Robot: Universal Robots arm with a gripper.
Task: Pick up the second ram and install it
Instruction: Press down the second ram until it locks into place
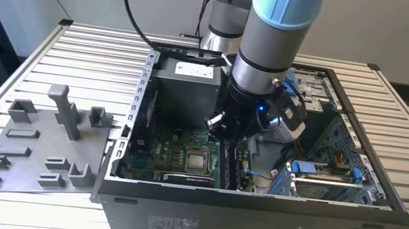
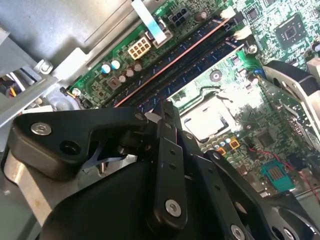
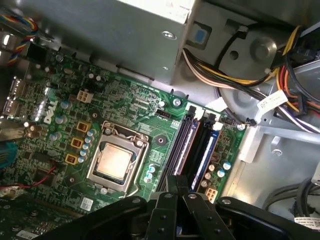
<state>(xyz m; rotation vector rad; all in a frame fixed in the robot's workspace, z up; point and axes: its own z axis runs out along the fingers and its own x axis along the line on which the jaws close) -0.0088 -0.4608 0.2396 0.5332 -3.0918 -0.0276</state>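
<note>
My claw (image 1: 217, 128) low inside case, over memory slots (image 3: 192, 145) beside processor (image 3: 114, 162). Claw clenched; no stick in grasp. Judgement: align with slot, press straight, evenly.

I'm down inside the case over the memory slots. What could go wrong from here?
The gripper hangs low over the memory slots, close beside the processor; a sideways slip would likely knock its metal frame. The bundle of cables runs near the slots' far end and might snag. In the exterior view the arm reaches down inside the case, so a wide swing may strike a wall.
</note>
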